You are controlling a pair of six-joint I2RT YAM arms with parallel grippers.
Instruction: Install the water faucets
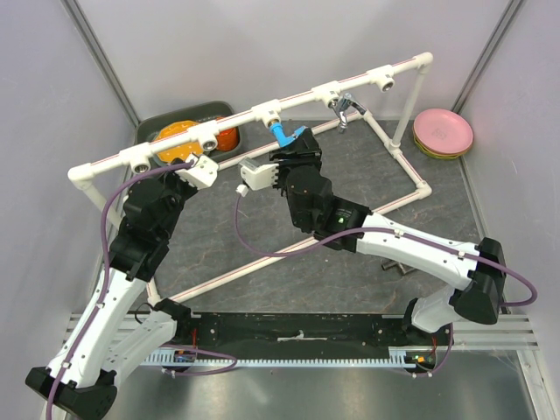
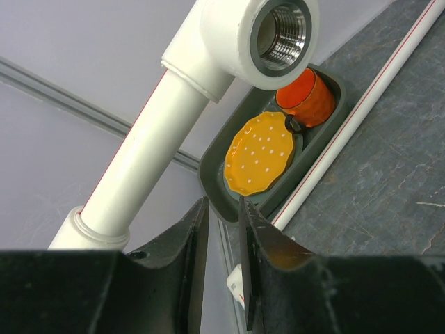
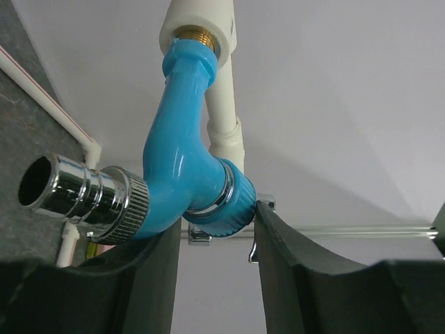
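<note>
Blue faucet [image 3: 182, 163]: seated in a tee of the white pipe frame [image 1: 105, 163], frame centre, clenched by right gripper [image 3: 215, 223]. Chrome faucet [image 1: 344, 107]: next tee rightward. Left gripper [image 2: 222, 205]: narrowly parted, empty. Tray [image 2: 208, 174] with orange plate [image 2: 259, 153] and cup [image 2: 306, 97]: upper left. Pink plates [image 1: 443, 131]: upper right. Mottled grey table [image 1: 289, 280]; pale walls [image 1: 262, 44].

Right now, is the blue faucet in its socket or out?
In. The blue faucet has its end inside the white tee socket; brass shows at the joint. How tight, cannot tell.

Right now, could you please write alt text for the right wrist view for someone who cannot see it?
A blue faucet with a chrome spout is threaded into a white tee socket, brass thread showing at the joint. The right hand has its dark fingers closed on the faucet's blue knob.
</note>
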